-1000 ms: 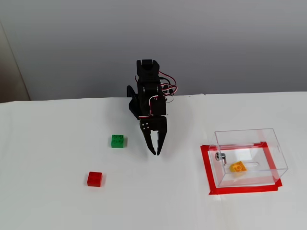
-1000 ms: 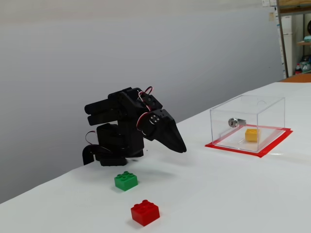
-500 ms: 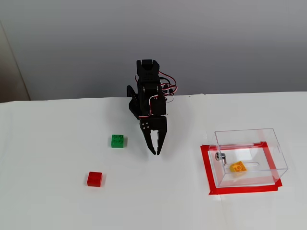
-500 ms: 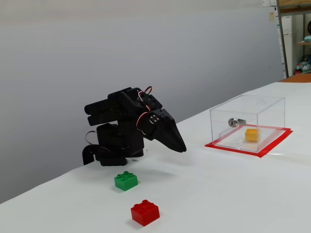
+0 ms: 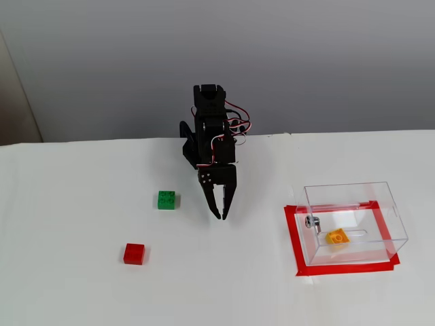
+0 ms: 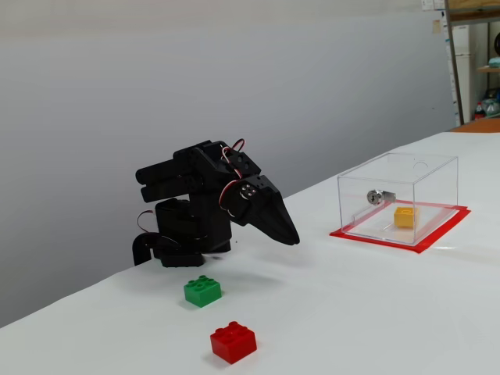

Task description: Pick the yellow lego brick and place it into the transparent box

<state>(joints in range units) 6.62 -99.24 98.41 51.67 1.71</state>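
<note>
Nothing has shifted over the last second: your gripper (image 5: 221, 216) stays folded near the base, jaws nearly closed and empty. The yellow lego brick (image 5: 337, 237) lies inside the transparent box (image 6: 434, 173), well apart from the claw. Placement looks done; you can probably stop

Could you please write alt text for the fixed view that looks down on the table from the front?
The yellow lego brick lies inside the transparent box at right, on a red tape outline. The black arm's gripper, jaws nearly closed and empty, points down mid-table, with a green brick and red brick at left.
</note>
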